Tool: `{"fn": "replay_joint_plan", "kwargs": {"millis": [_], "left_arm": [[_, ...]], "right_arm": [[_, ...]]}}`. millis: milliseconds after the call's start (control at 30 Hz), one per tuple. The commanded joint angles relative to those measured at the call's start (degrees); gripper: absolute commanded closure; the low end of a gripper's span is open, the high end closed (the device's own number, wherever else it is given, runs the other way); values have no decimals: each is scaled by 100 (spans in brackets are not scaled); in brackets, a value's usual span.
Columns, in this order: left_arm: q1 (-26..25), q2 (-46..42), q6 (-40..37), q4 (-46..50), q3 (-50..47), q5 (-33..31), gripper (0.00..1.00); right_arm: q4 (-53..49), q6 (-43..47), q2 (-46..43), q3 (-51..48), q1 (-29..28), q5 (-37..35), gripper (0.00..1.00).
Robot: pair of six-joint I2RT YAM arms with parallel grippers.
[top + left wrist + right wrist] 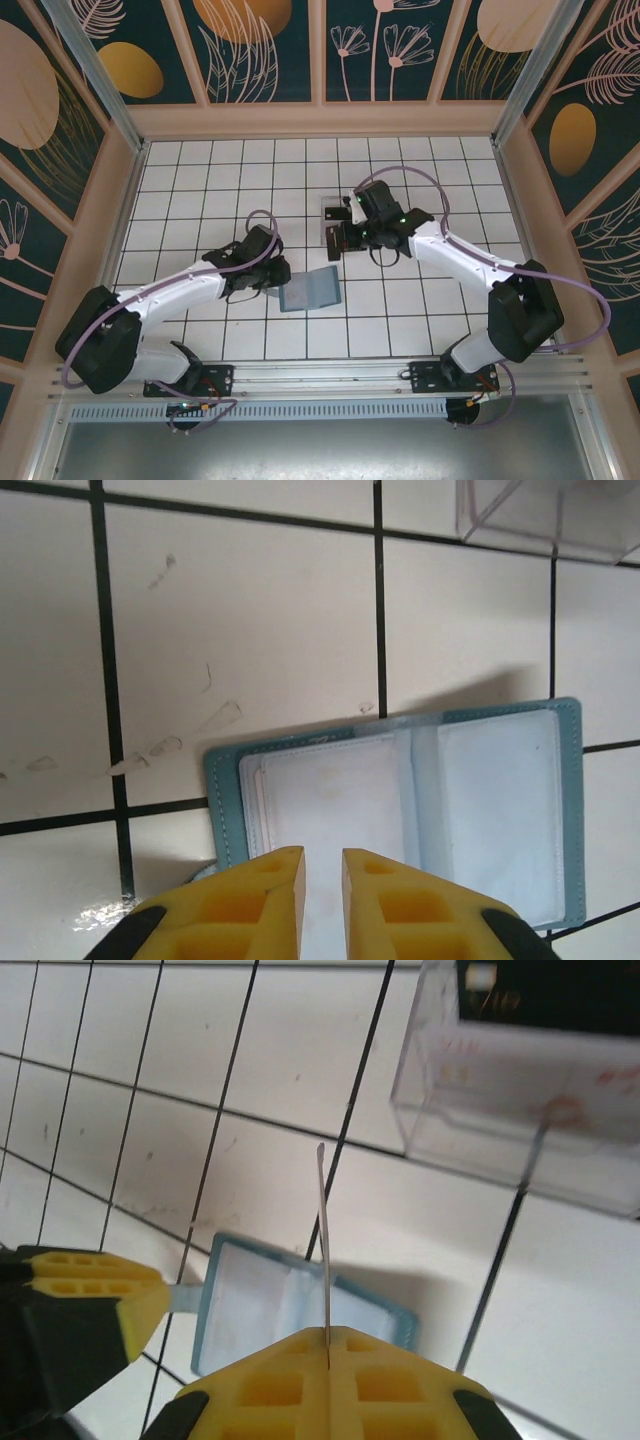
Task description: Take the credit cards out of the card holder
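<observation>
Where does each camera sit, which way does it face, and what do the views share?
Top external: above and behind the bases, looking down on the tiled table; both arms, left hand and right hand show.
Left wrist: on the left arm, looking down at the open card holder; its yellow fingers show.
Right wrist: on the right arm, looking past the credit card pinched in its hand toward the clear tray.
Shared: all three show the card holder.

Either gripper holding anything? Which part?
Right gripper is shut on a credit card, pinched by one edge, the rest sticking out free. Left gripper is over the card holder, holding nothing.
</observation>
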State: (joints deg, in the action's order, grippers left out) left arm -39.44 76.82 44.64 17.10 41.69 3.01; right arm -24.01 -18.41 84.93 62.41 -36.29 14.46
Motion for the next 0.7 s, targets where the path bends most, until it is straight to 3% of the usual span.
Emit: {"fn": "replay_joint_plan", "kwargs": {"millis": [0,300,533,667], "left_arm": [[114,-242,-17,18,-78,-258,80],[281,-345,-135,-246,-347,-165,79],[296,-377,-274,-229,-363,-156,80],[308,-351,-324,-201,-334,-158,80]], "right_arm": [[-544,1256,93,491,148,-450,100],[-1113,4299,458,1271,140,-1485,100],[-1680,6947,930,1846,143,-1299,100],[-2311,7742,1411,2511,211,-1031,100]]}}
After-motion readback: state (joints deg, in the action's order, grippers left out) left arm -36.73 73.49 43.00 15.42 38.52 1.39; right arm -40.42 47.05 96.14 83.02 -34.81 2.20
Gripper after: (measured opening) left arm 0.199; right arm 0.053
